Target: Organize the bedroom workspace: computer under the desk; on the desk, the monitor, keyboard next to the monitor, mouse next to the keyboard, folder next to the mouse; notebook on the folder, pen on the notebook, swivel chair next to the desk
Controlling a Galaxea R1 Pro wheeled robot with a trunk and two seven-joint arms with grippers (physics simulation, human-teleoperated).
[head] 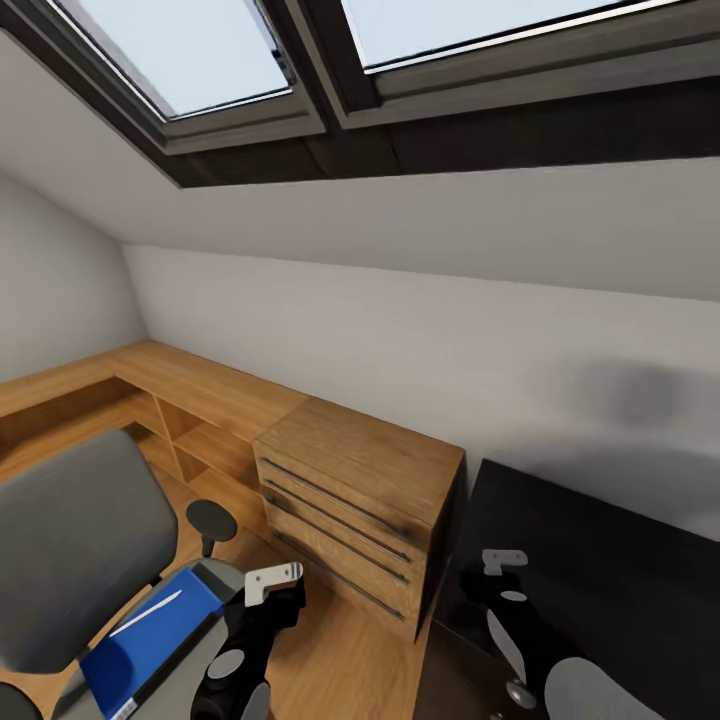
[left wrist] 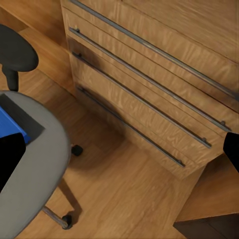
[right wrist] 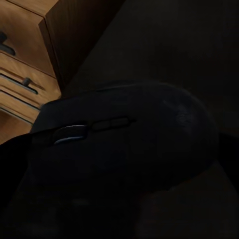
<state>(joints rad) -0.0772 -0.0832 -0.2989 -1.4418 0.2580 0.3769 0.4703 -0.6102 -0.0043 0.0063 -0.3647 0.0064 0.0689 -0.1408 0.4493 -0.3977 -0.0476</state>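
Your right tool [head: 510,585] pinches the mouse [right wrist: 124,154] over the worktop's [head: 610,570] left edge, left tool [head: 265,590] state unclear, while folder [head: 150,640] and pen [head: 147,612] await on the chair [head: 70,550].

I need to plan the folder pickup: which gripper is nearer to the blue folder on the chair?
Left. The left gripper hangs just beside the blue folder; the right gripper is off over the black desk.
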